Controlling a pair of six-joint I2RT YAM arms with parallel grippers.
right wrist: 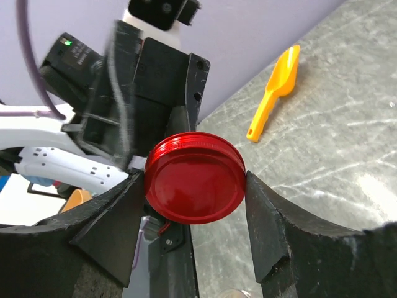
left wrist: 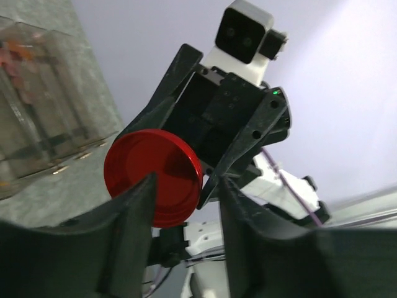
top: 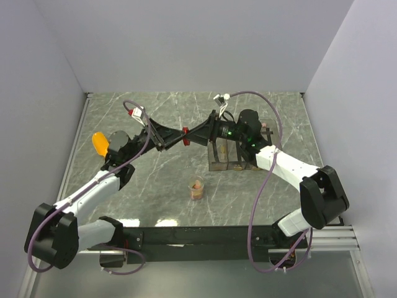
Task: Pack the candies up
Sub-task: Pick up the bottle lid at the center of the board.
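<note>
**Grey-green marbled table** [top: 155, 112]: walled at left, rear and right, with bare surface open around the centre.

**Candies** [top: 196, 184]: tiny pink and orange wrapped sweets, heaped in a small clear jar [top: 196, 194]. The jar stands upright, mouth up, near front centre. Single sweets are too small to tell axis or heading. More lie in a clear compartment box [left wrist: 37, 93].

**Flat round red lid** [left wrist: 152, 177]: aloft over mid-table, on edge, between both grippers.

**Right gripper** [right wrist: 193, 179]: fingers pinch the lid's rim.

**Left gripper** [left wrist: 186, 181]: fingers spread apart.

**Yellow-orange plastic scoop** [right wrist: 276, 87]: lies flat near the left wall.
</note>
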